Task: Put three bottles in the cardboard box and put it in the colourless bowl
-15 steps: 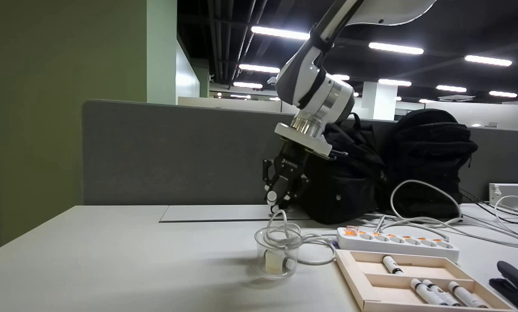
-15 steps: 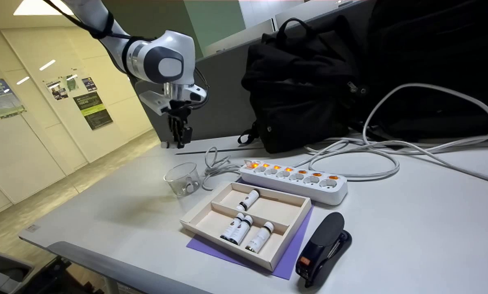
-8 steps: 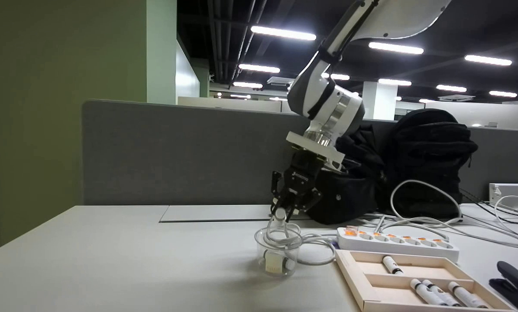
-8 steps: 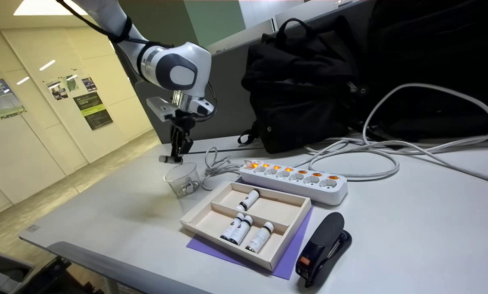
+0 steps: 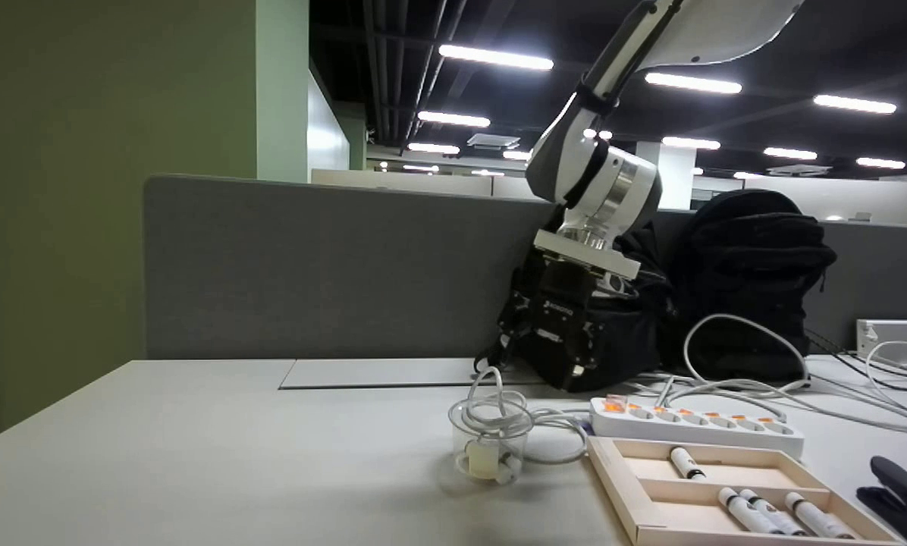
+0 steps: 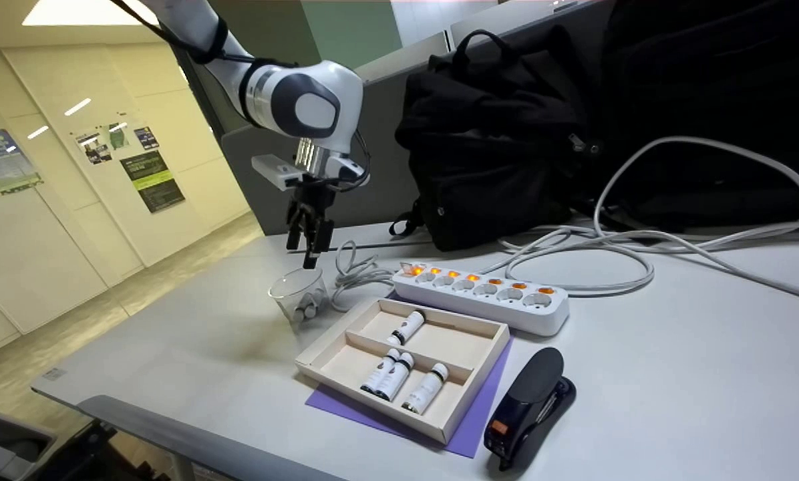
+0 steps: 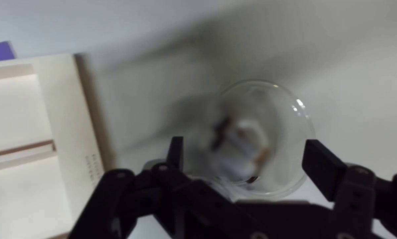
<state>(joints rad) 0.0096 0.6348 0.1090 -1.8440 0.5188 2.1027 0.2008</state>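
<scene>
My gripper (image 5: 541,358) is open and empty above the clear bowl (image 5: 459,444); it also shows in an exterior view (image 6: 302,250). In the wrist view its fingers (image 7: 245,157) stand apart over the bowl (image 7: 306,159). White bottles lie inside the bowl (image 6: 279,294), blurred in the wrist view (image 7: 235,162), so I cannot count them. The shallow cardboard box (image 6: 333,344) has two compartments. One bottle (image 6: 407,327) lies in the rear compartment and three bottles (image 6: 394,376) lie in the front one. The box's edge shows in the wrist view (image 7: 62,99).
A white power strip (image 6: 480,294) stands right behind the box, with coiled cable (image 6: 356,270) close behind the bowl. A purple sheet (image 6: 469,427) lies under the box. A black stapler (image 6: 530,407) lies beside it. Black backpacks (image 6: 493,147) stand against the grey partition.
The gripper came down over the bowl with a white bottle in its fingers, then opened. The bottle has left the fingers and more white shows in the bowl. The arm has shifted toward the backpacks.
</scene>
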